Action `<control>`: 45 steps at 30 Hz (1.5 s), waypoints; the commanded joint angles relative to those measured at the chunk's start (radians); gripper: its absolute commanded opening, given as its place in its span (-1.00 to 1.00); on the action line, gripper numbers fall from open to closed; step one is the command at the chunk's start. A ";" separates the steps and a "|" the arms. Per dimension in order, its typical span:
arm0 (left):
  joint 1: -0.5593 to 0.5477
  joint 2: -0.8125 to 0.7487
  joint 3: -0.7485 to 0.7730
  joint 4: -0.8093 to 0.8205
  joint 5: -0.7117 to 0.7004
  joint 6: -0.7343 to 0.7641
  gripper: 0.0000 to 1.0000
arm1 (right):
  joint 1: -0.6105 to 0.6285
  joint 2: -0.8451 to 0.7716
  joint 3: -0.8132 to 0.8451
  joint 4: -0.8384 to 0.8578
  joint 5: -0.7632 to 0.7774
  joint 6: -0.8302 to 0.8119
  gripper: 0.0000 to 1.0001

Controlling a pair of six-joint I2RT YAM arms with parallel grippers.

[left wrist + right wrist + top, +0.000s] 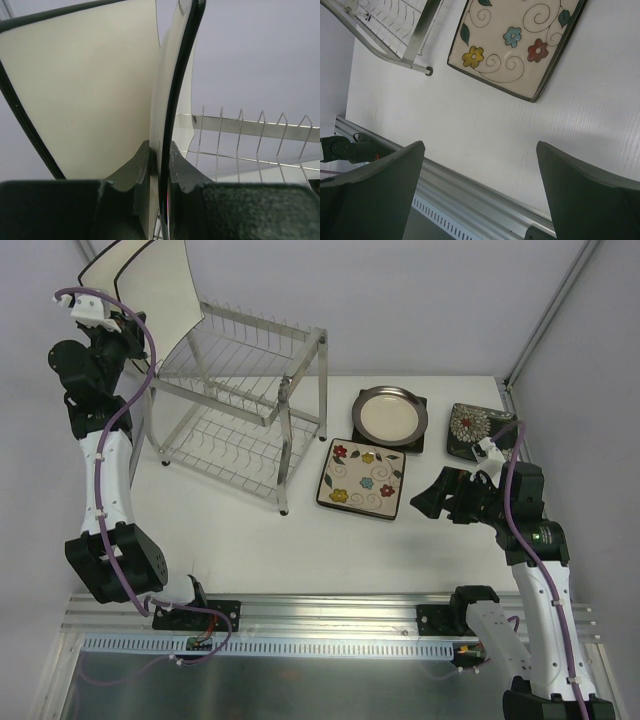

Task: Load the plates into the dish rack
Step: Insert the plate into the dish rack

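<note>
My left gripper (135,338) is shut on the lower edge of a white square black-rimmed plate (160,290), holding it upright in the air over the left end of the silver wire dish rack (287,440). In the left wrist view the plate (170,75) runs edge-on between the fingers (140,165), with the rack's wires (250,127) behind. A similar cream shape (80,85) beside it is a second black-rimmed plate. A cream flowered square plate (362,478) (520,45) lies flat right of the rack. My right gripper (425,498) (480,145) hovers open and empty beside it.
A round cream grey-rimmed plate (390,415) rests on a dark square plate (417,446) at the back. A dark square plate with white blooms (472,428) lies by the right wall. The rack's foot (429,71) stands near the flowered plate. A metal rail (330,615) lines the near edge.
</note>
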 commanded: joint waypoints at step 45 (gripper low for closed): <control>0.098 0.004 0.029 0.041 0.027 -0.178 -0.67 | 0.024 -0.031 0.009 0.033 -0.016 -0.018 0.99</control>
